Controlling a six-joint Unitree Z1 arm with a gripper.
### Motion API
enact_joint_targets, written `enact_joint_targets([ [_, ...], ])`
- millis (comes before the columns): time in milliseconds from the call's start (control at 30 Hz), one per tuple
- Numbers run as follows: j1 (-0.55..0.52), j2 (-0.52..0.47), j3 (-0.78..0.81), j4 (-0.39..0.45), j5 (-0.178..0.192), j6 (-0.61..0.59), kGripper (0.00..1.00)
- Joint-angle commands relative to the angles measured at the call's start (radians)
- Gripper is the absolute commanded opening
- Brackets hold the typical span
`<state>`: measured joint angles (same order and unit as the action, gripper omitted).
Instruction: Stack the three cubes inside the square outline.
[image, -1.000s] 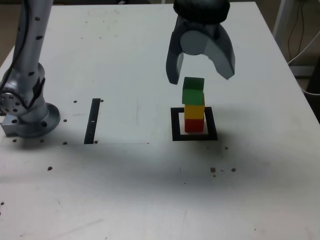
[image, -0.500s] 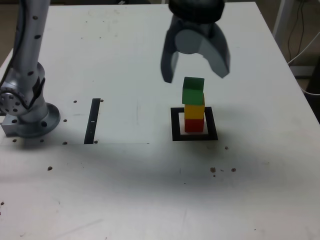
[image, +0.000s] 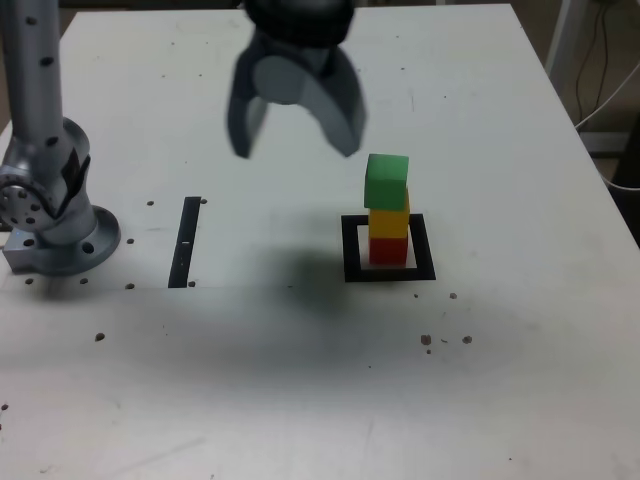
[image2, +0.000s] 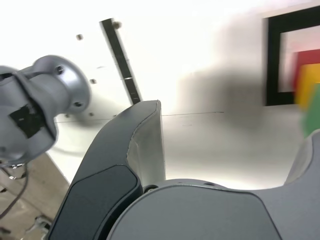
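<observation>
The three cubes, green (image: 386, 182) over yellow (image: 388, 222) over red (image: 388, 250), stand as one column inside the black square outline (image: 351, 250). The gripper (image: 295, 150) is empty, its jaws spread wide, above the table (image: 200, 380) and apart from the tower on the exterior view's left. The stacking looks finished, so the step in hand is probably clearing away. To do it well, keep the jaws spread, keep the fingers high and steer away from the green cube; it sits slightly off the yellow one, and a brush could topple the column. No regrasp seems needed.

The cubes are flat-faced, crisp-edged solids with a plain, matte look. The fingers are smooth grey curved shells, probably plastic. The pale, smooth tabletop carries dark specks and a thin black strip (image: 184, 245).
</observation>
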<state>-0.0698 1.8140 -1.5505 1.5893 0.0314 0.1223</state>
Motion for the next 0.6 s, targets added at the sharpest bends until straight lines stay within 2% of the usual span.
enact_joint_targets([
  [0, -0.001, -0.044, 0.068, -0.011, 0.001, -0.011, 0.97],
  [300, -0.001, -0.163, 0.323, -0.11, -0.002, -0.033, 0.97],
  [567, -0.001, -0.22, 0.509, -0.223, -0.02, -0.05, 0.97],
])
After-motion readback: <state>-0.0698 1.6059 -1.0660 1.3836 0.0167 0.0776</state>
